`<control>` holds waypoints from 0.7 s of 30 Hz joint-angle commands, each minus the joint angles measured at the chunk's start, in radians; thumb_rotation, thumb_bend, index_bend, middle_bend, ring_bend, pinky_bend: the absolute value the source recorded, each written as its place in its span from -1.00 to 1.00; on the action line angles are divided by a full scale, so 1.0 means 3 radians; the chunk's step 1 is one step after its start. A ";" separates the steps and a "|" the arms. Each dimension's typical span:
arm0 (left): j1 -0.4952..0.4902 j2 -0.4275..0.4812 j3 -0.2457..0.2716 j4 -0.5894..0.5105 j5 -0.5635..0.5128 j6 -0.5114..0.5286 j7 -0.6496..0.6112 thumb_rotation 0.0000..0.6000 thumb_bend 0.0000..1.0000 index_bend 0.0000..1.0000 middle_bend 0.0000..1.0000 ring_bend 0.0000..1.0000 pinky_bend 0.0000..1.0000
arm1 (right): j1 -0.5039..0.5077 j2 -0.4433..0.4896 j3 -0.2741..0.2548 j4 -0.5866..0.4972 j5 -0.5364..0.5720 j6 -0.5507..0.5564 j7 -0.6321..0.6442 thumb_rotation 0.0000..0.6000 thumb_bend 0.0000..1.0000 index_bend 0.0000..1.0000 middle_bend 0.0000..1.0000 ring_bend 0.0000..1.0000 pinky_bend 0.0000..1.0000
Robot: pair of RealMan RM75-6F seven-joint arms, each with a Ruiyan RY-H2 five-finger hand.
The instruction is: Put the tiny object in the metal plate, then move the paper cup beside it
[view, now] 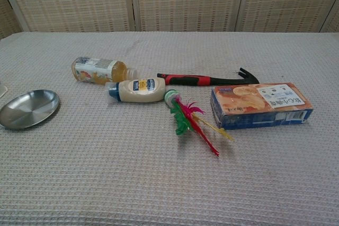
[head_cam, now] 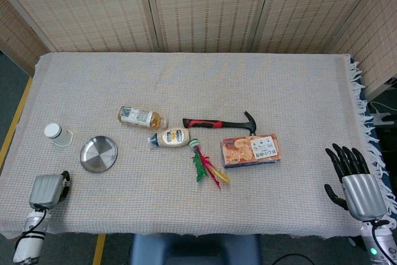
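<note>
With the left robot hand (head_cam: pixel 45 190) curled on nothing and the right robot hand (head_cam: pixel 356 181) spread empty, the shuttlecock (head_cam: pixel 205 164), judged the tiny object, is best pinched by its cork and carried left to the metal plate (head_cam: pixel 98 154).

bench (head_cam: pixel 298 85): woven cloth cover | left: paper cup (head_cam: pixel 57 133), metal plate (head_cam: pixel 98 154) | middle: tea bottle (head_cam: pixel 141 116), mayonnaise bottle (head_cam: pixel 170 138), hammer (head_cam: pixel 221 122), feather shuttlecock (head_cam: pixel 205 165), snack box (head_cam: pixel 250 150)
</note>
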 commanded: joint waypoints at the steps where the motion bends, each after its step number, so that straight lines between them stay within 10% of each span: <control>1: -0.0008 0.0014 -0.0016 -0.0018 0.0036 0.0043 -0.0053 1.00 -0.21 0.11 0.78 0.61 0.77 | 0.0001 -0.0003 0.0001 0.0000 0.0000 0.0001 -0.0004 1.00 -0.56 -1.00 -1.00 -1.00 -1.00; 21: -0.0830 -0.0051 -0.0415 -0.0296 0.0054 -0.0425 0.0296 1.00 -0.21 0.11 0.79 0.62 0.78 | 0.0005 0.0002 0.0038 0.0022 0.0062 0.0000 0.0017 1.00 -0.56 -1.00 -1.00 -1.00 -1.00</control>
